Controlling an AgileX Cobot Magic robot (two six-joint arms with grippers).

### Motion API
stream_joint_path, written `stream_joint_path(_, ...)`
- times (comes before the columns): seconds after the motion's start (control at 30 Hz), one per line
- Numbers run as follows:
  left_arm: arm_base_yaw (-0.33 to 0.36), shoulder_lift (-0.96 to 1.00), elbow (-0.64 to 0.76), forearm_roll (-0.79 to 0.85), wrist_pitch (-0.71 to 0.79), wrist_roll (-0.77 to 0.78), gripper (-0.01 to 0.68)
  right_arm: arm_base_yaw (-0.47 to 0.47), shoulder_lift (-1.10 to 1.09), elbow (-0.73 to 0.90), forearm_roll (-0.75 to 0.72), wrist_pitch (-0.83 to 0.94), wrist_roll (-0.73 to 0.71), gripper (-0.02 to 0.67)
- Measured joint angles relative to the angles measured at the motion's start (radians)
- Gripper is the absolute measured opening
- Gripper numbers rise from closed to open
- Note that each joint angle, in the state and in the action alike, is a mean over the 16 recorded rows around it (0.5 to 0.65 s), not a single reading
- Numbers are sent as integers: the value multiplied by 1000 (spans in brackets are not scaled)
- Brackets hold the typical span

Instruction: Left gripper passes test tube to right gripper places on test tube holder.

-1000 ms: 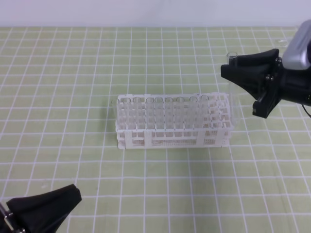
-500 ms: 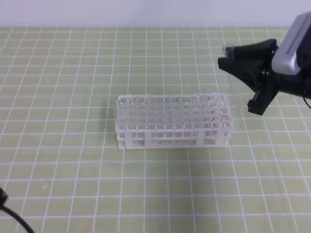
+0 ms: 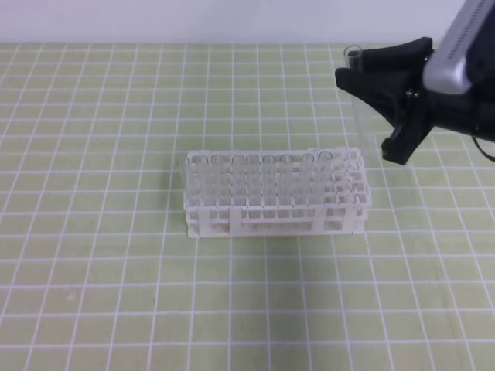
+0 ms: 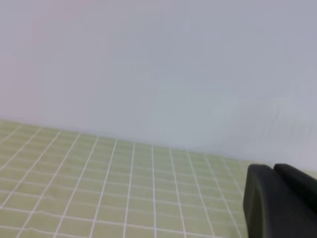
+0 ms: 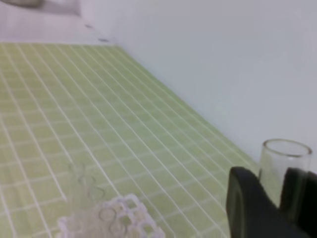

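Note:
My right gripper (image 3: 357, 77) hangs at the upper right of the exterior high view, shut on the test tube (image 3: 354, 56). The clear tube stands upright, its open rim above the black fingers, behind and right of the test tube holder (image 3: 263, 220). In the right wrist view the test tube (image 5: 285, 163) sits between the two fingers (image 5: 247, 208), with a corner of the holder (image 5: 111, 223) below. My left gripper (image 4: 272, 171) shows only in the left wrist view, shut and empty, facing the wall.
Several other clear tubes (image 3: 255, 166) stand in the holder's back row. A green gridded mat (image 3: 116, 232) covers the table. A white wall (image 3: 232, 19) runs along the far edge.
My right gripper has lifted the tube and carried it back and slightly left. The left gripper has pulled out of the exterior view at the lower left.

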Motion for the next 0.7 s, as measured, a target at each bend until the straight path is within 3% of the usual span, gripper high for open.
stream_joint_path(0.5,0,-235,116,15,-63,0,-2,165,-17,-1,9,-448,27,105)
stream_joint_path(0.7,0,-232,122,7,-89,9,-2,224,-24,-5,-22,-569,140,105)
